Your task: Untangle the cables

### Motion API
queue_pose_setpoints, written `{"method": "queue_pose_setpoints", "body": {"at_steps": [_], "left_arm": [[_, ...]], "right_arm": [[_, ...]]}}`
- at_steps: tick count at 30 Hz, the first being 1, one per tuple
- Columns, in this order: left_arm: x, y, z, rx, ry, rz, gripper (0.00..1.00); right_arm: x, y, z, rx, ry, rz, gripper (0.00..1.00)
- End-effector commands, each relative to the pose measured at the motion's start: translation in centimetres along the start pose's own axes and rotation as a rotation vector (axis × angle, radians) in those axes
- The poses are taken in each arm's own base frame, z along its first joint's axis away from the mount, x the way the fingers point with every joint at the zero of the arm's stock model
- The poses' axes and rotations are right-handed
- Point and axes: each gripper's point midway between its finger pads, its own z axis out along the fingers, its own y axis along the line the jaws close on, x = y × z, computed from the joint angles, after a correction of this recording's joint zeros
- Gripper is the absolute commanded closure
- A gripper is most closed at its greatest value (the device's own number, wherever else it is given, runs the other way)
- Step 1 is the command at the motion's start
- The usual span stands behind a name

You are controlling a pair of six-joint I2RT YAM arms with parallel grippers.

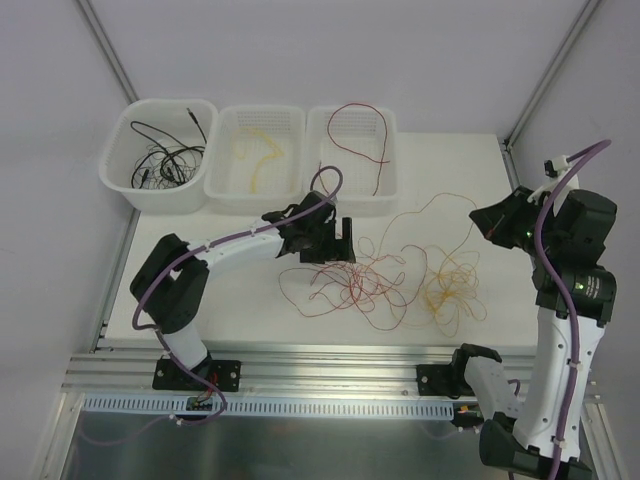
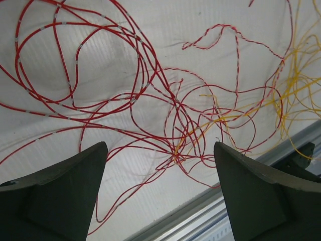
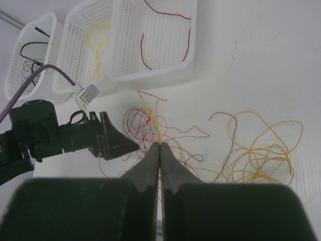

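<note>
White tabletop w/ cables: thin red & yellow loops; tangled.

the left arm and right arm share white link shells and black joint housings, each trailed by a purple hose. the left gripper has dark grey, wedge-shaped fingers. small green lights glow on the right arm.

Top external: fixed high behind the arm bases, looking steeply down on the whole table, three baskets at the far edge. Left wrist: close above the table, facing down between the left gripper fingers onto red cables. Right wrist: higher, angled past the right gripper and a yellow cable towards the baskets. Shared by all: the red cables.
</note>
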Motion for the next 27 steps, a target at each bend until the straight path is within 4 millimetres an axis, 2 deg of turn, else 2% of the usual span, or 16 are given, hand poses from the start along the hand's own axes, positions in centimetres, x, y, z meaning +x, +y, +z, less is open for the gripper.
{"method": "queue_pose_setpoints", "body": {"at_steps": [1,8,12,13,15,16,17,18,19,20,22,23,25,26,27], "left_arm": [[-1.0,-1.0,1.0,-0.046,-0.052,-0.081,0.13],[1.0,-0.1,4.8,-0.13,-0.004,-0.109,0.24],[1.4,1.7,5.7,-0.196,-0.01,-0.104,0.5],[1.7,3.2,5.6,-0.242,-0.018,-0.101,0.67],[1.2,4.8,4.5,-0.278,-0.042,-0.097,0.81],[1.2,7.7,3.7,-0.345,-0.043,-0.122,0.9],[0.2,8.5,2.2,-0.358,-0.079,-0.13,0.94],[0.0,10.0,1.1,-0.39,-0.092,-0.118,0.95],[0.6,12.5,0.0,-0.446,-0.089,-0.128,0.95],[-1.0,15.0,-2.7,-0.512,-0.149,-0.161,0.96],[-0.6,18.9,-5.6,-0.615,-0.161,-0.167,0.96],[-1.4,21.2,-8.6,-0.686,-0.215,-0.207,0.96],[-1.0,23.6,-11.4,-0.762,-0.235,-0.213,0.96],[-1.5,24.1,-13.3,-0.775,-0.28,-0.232,0.96],[-1.3,25.8,-15.1,-0.831,-0.293,-0.254,0.96]], "right_arm": [[0.1,0.7,-0.5,-0.031,-0.013,-0.017,0.99],[0.8,0.5,0.0,-0.039,0.0,-0.001,0.99],[1.1,-0.3,-0.1,0.001,0.004,-0.013,0.99],[0.9,-0.5,-0.3,0.02,-0.003,-0.023,0.99],[0.8,-1.9,-0.6,0.101,-0.015,-0.023,0.99],[0.6,-2.2,-0.8,0.125,-0.021,-0.021,0.99],[0.3,-2.9,-0.9,0.17,-0.037,-0.022,0.99],[0.4,-3.3,-1.1,0.196,-0.037,-0.018,0.99],[0.0,-3.6,-1.4,0.222,-0.048,-0.018,0.99],[-0.3,-4.5,-1.7,0.279,-0.063,-0.024,0.99],[-0.4,-5.6,-2.2,0.348,-0.064,-0.025,0.99],[-0.8,-6.7,-2.6,0.414,-0.082,-0.029,0.99],[-0.8,-7.5,-3.2,0.471,-0.088,-0.025,0.99],[-1.2,-8.6,-3.8,0.542,-0.108,-0.027,0.99],[-1.2,-9.1,-4.0,0.571,-0.11,-0.025,0.99]]}}
